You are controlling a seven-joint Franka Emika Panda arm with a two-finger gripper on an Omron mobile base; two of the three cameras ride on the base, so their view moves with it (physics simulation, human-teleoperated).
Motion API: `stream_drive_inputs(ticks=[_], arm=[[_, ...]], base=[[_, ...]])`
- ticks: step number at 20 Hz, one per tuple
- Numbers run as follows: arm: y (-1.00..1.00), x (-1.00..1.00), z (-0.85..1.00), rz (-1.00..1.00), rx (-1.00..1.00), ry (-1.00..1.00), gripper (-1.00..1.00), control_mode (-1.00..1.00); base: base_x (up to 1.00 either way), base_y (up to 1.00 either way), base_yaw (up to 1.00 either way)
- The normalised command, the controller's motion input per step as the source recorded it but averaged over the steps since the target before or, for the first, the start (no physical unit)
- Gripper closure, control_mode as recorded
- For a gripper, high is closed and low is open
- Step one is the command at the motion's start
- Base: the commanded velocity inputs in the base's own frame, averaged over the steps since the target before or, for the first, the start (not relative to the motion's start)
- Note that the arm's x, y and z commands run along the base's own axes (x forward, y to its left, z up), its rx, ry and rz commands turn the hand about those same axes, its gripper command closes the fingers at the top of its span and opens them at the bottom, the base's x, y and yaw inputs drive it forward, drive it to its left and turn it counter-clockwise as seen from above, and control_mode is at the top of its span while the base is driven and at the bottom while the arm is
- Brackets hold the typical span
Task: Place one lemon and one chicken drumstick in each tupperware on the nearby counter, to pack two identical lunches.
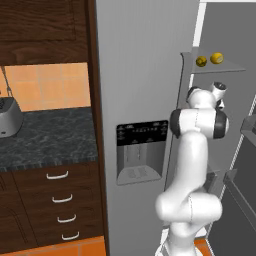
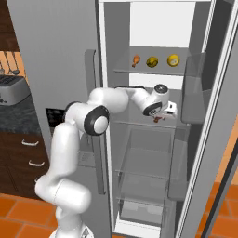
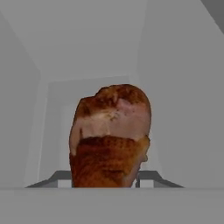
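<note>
inside the open fridge (image 2: 204, 93), the arm reaches to a middle shelf (image 2: 139, 124), where its gripper (image 2: 160, 118) sits over a reddish-brown drumstick (image 3: 110, 135). from the hand, the meat rises between the two finger tips, only slivers of which show at either side of its base. the jaws look drawn in close around the thick end, seemingly clamped on it, though whether the pads truly bear on the meat or it has left the shelf cannot be told from these views. the piece should handle as light and fairly firm, with a little give in the flesh and a skin that may be slick; its club shape means the fat end offers the widest, most stable purchase, while the thin bone end would likely swivel or slip. a hold across the thick part, square to its length, seems the safest. on the shelf above lie a second drumstick (image 2: 135, 60) and two lemons (image 2: 152, 61), near one another but apart; the lemons, round and hard, would tend to roll if nudged. to the left of the fridge runs the dark counter (image 1: 50, 137), bearing a silver toaster (image 1: 7, 117). nothing yet appears packed, by the look of it, and this seems the first pick of four.
</note>
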Motion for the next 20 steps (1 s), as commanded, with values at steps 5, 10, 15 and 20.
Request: stream_drive_inputs(ticks=[5,10,15,20], arm=[[0.2,-1.0,0.52,0.0,0.02,-0.1,1.0,-1.0],[0.31,-1.0,0.87,-0.02,0.0,-0.14,1.0,-1.0],[0.0,-1.0,0.24,-0.01,0.0,-0.07,1.0,-1.0],[0.03,-1.0,0.29,0.0,0.0,0.12,1.0,-1.0]], base=[[0.0,0.0,0.0],[0.0,0.0,0.0],[0.0,0.0,0.0],[0.0,0.0,0.0]])
